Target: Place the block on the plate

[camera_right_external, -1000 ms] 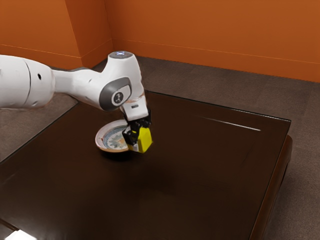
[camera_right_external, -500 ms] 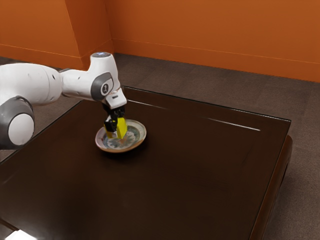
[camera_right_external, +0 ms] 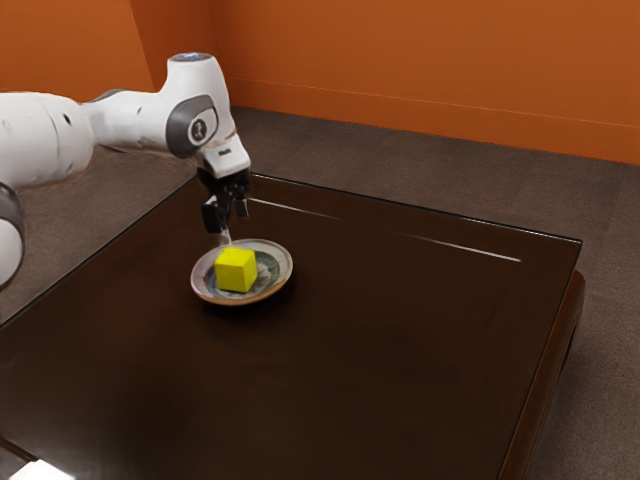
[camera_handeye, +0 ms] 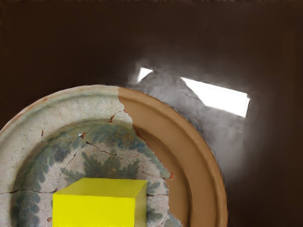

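black two-finger gripper (camera_right_external: 231, 222): fingers apart, nothing between | yellow cube block (camera_right_external: 236, 270): below fingertips, on round cracked ceramic plate (camera_right_external: 284, 263), inside rim | release looks done; lift straight up, avoid sideways brush | raised rim below fingers; dark glossy tabletop (camera_right_external: 390, 340) open beyond

white arm (camera_right_external: 125, 118), rounded housings (camera_right_external: 202, 80), dark grey joint band (camera_right_external: 180, 125), round badge (camera_right_external: 198, 129), black claw (camera_right_external: 228, 222)

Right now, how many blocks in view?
1. The yellow block rests on the plate, toward its middle, with my open gripper above and clear of it. A second one hidden behind the arm can't be fully ruled out.
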### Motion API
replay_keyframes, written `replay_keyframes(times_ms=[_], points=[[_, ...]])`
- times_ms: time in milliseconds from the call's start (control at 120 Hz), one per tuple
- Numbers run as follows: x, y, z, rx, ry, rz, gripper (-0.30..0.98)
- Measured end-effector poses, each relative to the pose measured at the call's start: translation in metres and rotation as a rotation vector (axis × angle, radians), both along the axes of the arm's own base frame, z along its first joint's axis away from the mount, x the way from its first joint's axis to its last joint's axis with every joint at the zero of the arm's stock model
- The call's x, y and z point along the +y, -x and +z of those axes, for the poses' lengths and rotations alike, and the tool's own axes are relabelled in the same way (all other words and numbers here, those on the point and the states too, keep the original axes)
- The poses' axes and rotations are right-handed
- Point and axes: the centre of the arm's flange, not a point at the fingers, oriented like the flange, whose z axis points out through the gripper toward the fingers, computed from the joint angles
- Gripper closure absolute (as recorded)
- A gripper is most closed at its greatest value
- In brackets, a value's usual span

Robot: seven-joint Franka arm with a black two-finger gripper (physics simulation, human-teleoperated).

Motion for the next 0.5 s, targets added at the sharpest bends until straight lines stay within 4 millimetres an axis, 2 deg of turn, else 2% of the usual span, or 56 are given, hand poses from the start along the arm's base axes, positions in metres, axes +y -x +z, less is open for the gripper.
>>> replay_keyframes(times_ms=[50, 175, 292, 383, 500], points=[[-0.01, 0.01, 0.026, 0.007, -0.001, 0.016, 0.04], [-0.022, 0.038, 0.083, 0.017, 0.008, 0.069, 0.02], [-0.035, 0.061, 0.13, 0.007, 0.013, 0.107, 0.01], [-0.038, 0.075, 0.151, 0.01, 0.015, 0.138, 0.01], [-0.038, 0.083, 0.157, 0.03, 0.015, 0.178, 0.0]])
